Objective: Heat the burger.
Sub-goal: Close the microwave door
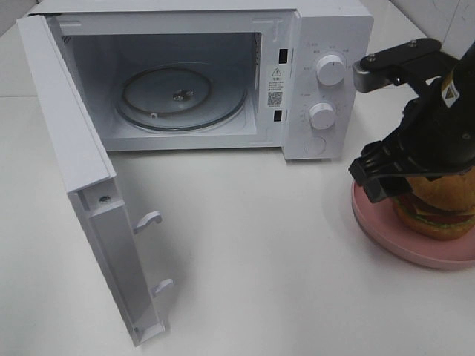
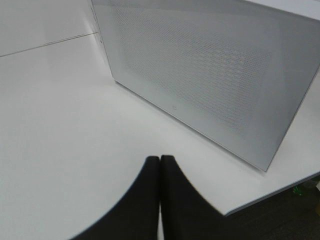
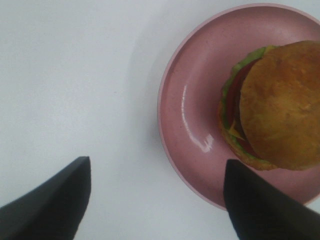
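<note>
The burger [image 1: 438, 211] sits on a pink plate [image 1: 382, 228] at the right of the table, to the right of the microwave [image 1: 326, 30]. My right gripper [image 1: 390, 178] hovers over the plate's left part, touching nothing. In the right wrist view the gripper [image 3: 157, 162] is open and empty, with the plate's rim [image 3: 167, 90] between its fingers and the burger [image 3: 277, 105] off to one side. My left gripper [image 2: 160, 172] is shut on nothing, facing the outer mesh face of the microwave door [image 2: 210, 70]. The left arm is out of the exterior view.
The microwave door [image 1: 70, 141] stands wide open, swung out to the left front. The glass turntable [image 1: 182, 100] lies bare inside the cavity. Two white knobs [image 1: 329, 70] are on the panel. A table edge [image 2: 270, 197] shows in the left wrist view.
</note>
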Controlling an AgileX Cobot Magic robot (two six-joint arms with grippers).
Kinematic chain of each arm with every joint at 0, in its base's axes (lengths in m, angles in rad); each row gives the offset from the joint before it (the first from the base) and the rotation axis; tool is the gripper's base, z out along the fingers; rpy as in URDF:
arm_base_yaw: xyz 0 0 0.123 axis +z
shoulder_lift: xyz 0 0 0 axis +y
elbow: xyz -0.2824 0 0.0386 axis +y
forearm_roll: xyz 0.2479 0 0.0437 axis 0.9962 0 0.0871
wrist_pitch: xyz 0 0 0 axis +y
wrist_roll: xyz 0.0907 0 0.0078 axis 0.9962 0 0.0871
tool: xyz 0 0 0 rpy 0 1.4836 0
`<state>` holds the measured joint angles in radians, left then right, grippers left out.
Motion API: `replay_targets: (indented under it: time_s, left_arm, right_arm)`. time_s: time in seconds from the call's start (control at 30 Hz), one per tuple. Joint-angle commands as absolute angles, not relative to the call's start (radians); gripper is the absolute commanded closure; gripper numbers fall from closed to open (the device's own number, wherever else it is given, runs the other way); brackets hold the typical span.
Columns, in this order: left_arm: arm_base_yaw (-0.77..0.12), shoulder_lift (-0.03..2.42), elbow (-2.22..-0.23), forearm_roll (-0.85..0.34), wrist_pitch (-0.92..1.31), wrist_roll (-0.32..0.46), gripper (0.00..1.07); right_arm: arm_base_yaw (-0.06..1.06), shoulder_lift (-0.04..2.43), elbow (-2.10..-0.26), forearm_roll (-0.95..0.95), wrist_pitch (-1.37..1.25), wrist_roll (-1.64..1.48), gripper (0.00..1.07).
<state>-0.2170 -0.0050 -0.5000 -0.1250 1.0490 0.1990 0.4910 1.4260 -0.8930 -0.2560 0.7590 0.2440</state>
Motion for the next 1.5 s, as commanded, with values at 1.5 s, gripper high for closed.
replay_targets:
  time_s: [1.5]
  left_arm:
    - [-0.215,-0.025,-0.498,-0.127,1.036,0.192,1.06]
  right_arm:
    - [0.243,0.540,-0.707,-0.241,1.066,0.244,0.31]
